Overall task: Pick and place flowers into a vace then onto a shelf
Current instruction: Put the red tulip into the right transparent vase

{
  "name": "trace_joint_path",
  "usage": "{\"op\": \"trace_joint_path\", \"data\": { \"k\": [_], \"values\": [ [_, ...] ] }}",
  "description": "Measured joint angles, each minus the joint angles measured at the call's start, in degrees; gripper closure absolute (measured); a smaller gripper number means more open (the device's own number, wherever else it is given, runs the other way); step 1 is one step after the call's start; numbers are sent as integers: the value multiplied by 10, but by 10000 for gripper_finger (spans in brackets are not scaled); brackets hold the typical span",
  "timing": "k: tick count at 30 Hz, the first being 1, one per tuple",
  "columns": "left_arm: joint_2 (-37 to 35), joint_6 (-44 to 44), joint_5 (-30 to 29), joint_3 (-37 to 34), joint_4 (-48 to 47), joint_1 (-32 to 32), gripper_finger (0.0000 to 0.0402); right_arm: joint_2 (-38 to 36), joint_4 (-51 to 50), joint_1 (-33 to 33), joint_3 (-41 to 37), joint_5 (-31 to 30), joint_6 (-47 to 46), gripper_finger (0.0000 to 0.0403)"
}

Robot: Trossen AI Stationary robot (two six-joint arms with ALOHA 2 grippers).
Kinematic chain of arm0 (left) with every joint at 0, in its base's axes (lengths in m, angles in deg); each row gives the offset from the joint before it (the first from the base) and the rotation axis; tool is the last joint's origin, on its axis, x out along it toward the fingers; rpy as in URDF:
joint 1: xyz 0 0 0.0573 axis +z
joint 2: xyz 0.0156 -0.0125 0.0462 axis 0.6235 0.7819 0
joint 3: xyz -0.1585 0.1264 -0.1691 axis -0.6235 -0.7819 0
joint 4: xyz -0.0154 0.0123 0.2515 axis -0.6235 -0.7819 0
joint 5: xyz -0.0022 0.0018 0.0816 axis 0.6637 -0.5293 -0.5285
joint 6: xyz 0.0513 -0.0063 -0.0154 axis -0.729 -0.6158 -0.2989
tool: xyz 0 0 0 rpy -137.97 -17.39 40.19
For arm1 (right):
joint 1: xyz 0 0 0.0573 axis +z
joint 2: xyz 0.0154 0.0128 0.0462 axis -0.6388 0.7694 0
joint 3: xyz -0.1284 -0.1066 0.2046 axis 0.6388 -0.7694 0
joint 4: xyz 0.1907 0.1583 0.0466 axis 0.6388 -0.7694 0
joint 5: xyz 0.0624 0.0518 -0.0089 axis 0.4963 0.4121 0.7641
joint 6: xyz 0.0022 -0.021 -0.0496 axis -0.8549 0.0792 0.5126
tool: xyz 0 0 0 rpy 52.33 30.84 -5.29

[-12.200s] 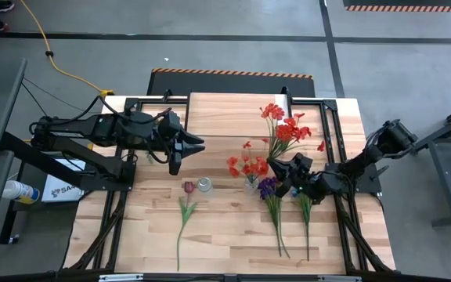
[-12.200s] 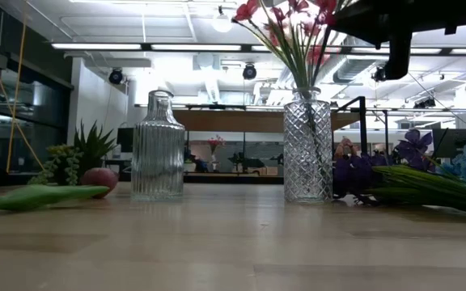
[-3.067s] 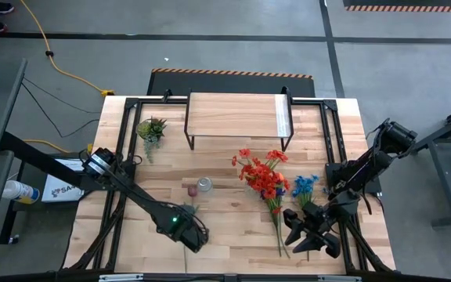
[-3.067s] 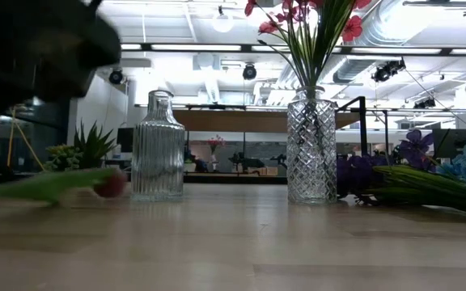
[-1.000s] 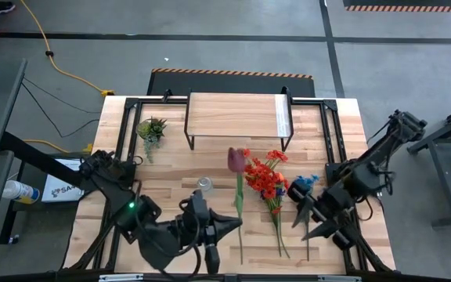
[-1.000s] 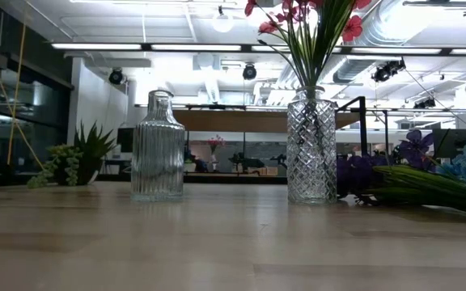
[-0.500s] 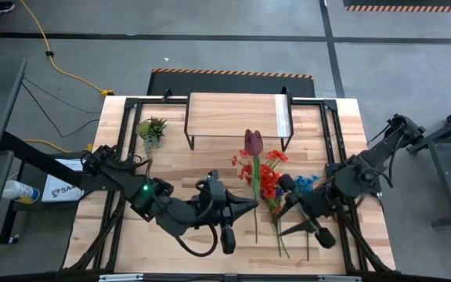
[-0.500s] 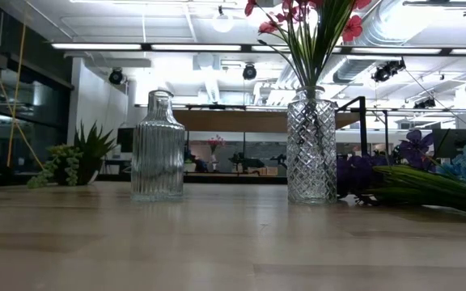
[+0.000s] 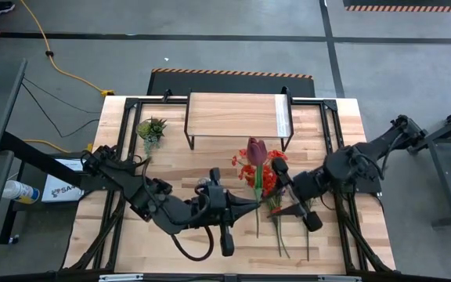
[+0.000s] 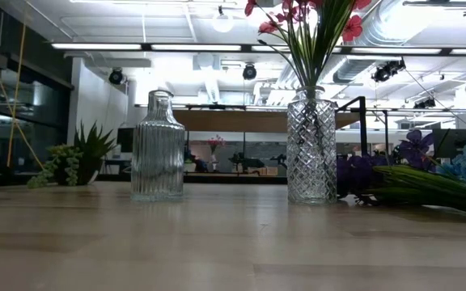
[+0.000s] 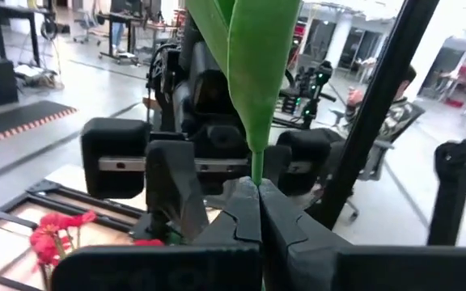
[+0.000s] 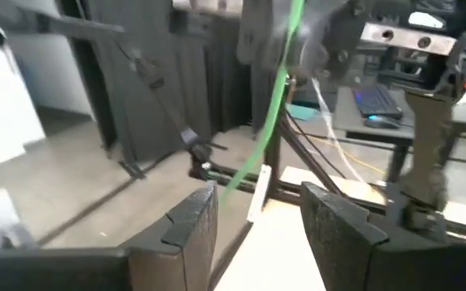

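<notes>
Because the left gripper (image 9: 250, 205) is clenched on the dark-red flower's stem (image 11: 252, 166), the bloom (image 9: 256, 149) hangs over the table near the red-flower vase (image 10: 311, 145); right gripper (image 9: 277, 197), fingers parted, faces the stem, likely for a handover.

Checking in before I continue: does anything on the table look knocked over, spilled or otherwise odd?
Nothing looks spilled or toppled. Both glass vases stand upright. The left hand holds the tulip off the table, the right hand close beside its stem. Purple and blue flowers lie flat, unplaced.
</notes>
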Motion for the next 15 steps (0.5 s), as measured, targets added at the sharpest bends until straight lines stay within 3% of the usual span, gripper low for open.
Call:
{"op": "trace_joint_path", "data": {
  "k": [8, 15],
  "values": [
    [0, -48, -21, 0, -11, 0, 380, 0, 26, -33, 0, 70, -48, 239],
    [0, -56, -23, 0, -12, 10, 380, 0, 45, -43, 0, 74, -63, 229]
  ]
}}
